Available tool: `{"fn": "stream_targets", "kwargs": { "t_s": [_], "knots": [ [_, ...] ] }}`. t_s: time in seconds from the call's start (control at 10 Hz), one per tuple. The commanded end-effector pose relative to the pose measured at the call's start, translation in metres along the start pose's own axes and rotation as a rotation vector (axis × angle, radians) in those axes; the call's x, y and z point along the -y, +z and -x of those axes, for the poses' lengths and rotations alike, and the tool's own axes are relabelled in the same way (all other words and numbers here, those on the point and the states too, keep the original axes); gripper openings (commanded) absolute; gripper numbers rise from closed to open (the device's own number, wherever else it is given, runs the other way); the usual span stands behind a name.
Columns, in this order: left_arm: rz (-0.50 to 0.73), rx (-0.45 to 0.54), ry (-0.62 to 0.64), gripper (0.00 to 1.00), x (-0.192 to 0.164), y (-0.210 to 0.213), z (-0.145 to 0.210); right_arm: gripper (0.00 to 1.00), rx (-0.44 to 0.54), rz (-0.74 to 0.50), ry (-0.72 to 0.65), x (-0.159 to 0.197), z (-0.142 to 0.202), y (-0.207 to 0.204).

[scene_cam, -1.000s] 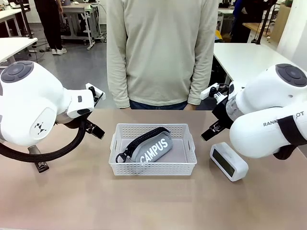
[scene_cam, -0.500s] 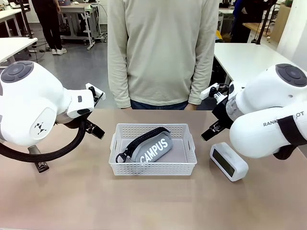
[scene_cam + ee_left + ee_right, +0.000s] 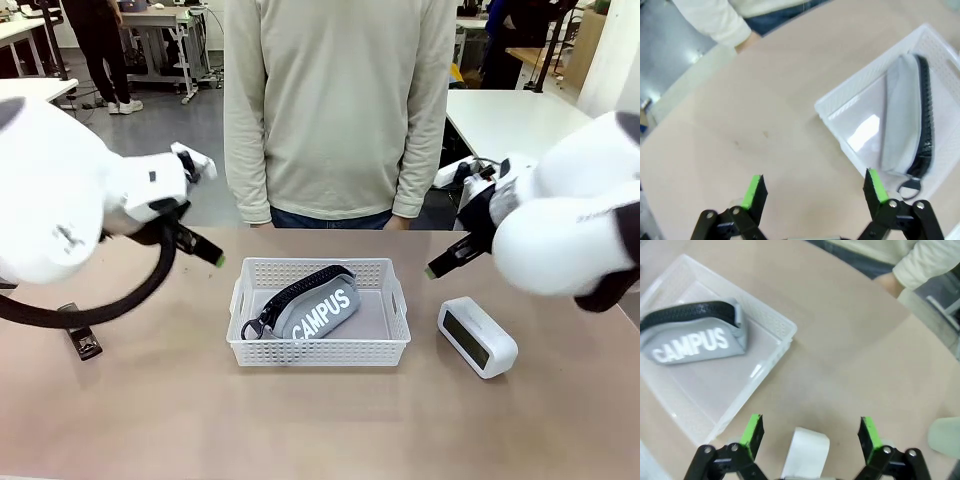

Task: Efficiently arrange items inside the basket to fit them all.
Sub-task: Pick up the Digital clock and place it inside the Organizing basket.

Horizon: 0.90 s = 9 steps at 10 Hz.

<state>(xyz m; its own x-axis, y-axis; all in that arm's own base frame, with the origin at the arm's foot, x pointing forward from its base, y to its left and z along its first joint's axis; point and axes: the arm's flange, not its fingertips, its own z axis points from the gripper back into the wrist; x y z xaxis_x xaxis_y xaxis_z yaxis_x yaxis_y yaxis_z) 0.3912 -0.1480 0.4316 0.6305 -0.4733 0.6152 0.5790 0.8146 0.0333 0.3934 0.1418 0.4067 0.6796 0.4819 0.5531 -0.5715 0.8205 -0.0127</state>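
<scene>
Both arms have swung upward and blurred since half a second ago, while nothing on the table has shifted. The left gripper (image 3: 815,186) hangs with its fingers apart over bare table beside the basket (image 3: 318,264). The right gripper (image 3: 811,430), also spread, is above the white box (image 3: 477,336), rising away from it. The pouch (image 3: 315,308) lies slanted in the basket at centre frame, leaving the right part free for more.
</scene>
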Motion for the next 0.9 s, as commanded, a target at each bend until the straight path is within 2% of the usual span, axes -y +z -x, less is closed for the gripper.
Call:
{"fn": "stream_targets", "kwargs": {
  "t_s": [0.0,0.1,0.2,0.3,0.4,0.5,0.7,0.8],
  "knots": [
    [0.162,0.074,0.001,1.00,-0.039,0.066,0.025,1.00,0.031,-0.235,-0.024,0.043,0.033,0.062],
    [0.223,0.105,0.053,1.00,-0.059,0.093,0.028,1.00,0.104,-0.320,-0.071,0.057,0.047,0.094],
    [0.311,0.128,0.156,1.00,-0.085,0.120,0.035,1.00,0.214,-0.307,-0.131,0.070,0.065,0.128],
    [0.383,0.160,0.321,1.00,-0.116,0.145,0.043,1.00,0.234,-0.330,-0.199,0.087,0.081,0.157],
    [0.380,0.141,0.629,1.00,-0.149,0.172,0.056,1.00,0.267,-0.394,-0.353,0.111,0.100,0.187],
    [0.426,0.240,0.699,1.00,-0.174,0.197,0.080,1.00,0.264,-0.469,-0.505,0.138,0.121,0.208],
    [0.562,0.626,0.826,1.00,-0.208,0.243,0.161,1.00,0.322,-0.590,-0.757,0.196,0.167,0.225],
    [0.582,0.739,0.898,1.00,-0.221,0.247,0.204,1.00,0.392,-0.610,-0.864,0.220,0.194,0.227]
  ]
}}
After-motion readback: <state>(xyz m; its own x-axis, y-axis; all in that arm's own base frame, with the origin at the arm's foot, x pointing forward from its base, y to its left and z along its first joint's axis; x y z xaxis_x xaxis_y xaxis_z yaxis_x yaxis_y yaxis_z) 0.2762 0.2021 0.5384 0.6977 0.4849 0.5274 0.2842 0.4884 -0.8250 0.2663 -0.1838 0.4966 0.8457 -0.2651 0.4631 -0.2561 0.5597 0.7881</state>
